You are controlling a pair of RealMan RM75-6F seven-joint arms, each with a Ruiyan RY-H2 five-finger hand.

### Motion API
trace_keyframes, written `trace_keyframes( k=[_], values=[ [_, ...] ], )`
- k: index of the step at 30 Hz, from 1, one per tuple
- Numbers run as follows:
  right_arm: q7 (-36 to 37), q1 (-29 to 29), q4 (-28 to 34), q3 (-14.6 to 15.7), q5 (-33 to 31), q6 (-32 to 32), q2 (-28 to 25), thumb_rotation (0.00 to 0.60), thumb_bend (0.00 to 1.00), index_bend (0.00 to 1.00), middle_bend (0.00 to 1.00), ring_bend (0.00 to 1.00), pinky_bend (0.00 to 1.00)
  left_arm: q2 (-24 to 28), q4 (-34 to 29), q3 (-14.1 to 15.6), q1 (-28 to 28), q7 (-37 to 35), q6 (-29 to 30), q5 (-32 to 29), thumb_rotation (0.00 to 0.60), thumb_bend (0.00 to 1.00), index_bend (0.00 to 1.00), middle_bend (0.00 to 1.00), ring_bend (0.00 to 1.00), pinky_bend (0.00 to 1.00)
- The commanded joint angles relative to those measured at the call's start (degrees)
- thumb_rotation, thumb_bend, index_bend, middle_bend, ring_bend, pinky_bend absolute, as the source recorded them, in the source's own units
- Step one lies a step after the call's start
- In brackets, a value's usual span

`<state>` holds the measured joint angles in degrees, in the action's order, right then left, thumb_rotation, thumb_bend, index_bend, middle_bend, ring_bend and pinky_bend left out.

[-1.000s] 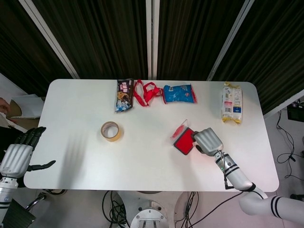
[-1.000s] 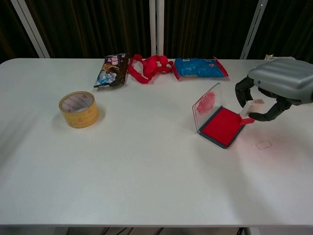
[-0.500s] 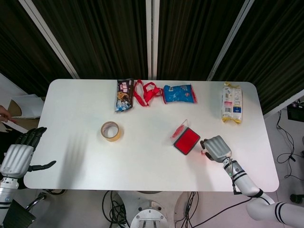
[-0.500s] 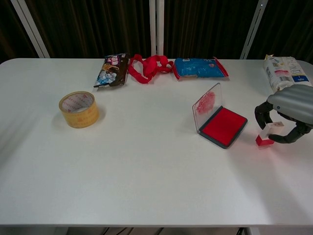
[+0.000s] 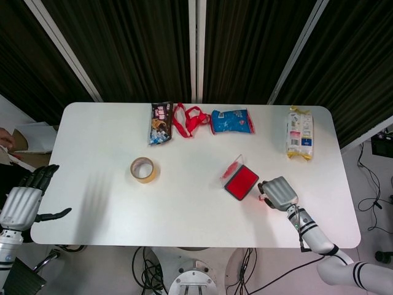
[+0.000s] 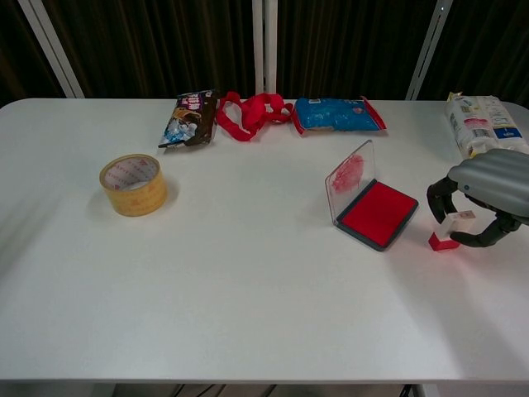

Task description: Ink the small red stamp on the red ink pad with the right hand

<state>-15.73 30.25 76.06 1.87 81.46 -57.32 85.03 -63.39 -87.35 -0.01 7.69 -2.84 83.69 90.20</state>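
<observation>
Dark curtains hang behind your white bench [image 5: 184, 203], which carries everything in view. Your right hand [image 6: 488, 194] sits low at the bench's right side, its fingers [image 6: 436, 196] curled around the small red stamp [image 6: 450, 231]; the thumb and a finger pinch the pale upper body while the red base touches or nearly touches the bench. You can see the stamp tilted, and it stands just beside the red ink pad [image 6: 376, 213], to the pad's right, apart from it. The pad lies open, its clear lid [image 6: 349, 178] raised on the left edge and smeared with red.

Your left hand [image 5: 23, 200] hovers off the bench's left edge, fingers spread and holding nothing.

Along the far edge you have a dark snack packet [image 6: 190, 118], a red ribbon [image 6: 252, 112] touching it, and a blue snack bag [image 6: 339, 114] just right of the ribbon. A yellow-and-white packet [image 6: 478, 122] lies at the far right, well apart from the others. A roll of tan tape [image 6: 133, 184] stands on the left half of the bench, by itself.
</observation>
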Motion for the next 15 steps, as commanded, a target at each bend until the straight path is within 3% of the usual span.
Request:
trace_keyframes(
  k=[1, 15],
  values=[
    [-0.2, 0.0, 0.1, -0.1, -0.1, 0.3, -0.1, 0.600, 0.30, 0.56, 0.52, 0.87, 1.00, 0.1, 0.0, 0.0, 0.0, 0.0, -0.1, 0.0, 0.378, 0.00, 0.04, 0.08, 0.09, 0.20],
    [-1.1, 0.0, 1.1, -0.2, -0.4, 1.7, -1.0, 0.600, 0.27, 0.45, 0.41, 0.87, 1.00, 0.1, -0.1, 0.0, 0.1, -0.1, -0.2, 0.0, 0.380, 0.00, 0.04, 0.08, 0.09, 0.20]
  ],
)
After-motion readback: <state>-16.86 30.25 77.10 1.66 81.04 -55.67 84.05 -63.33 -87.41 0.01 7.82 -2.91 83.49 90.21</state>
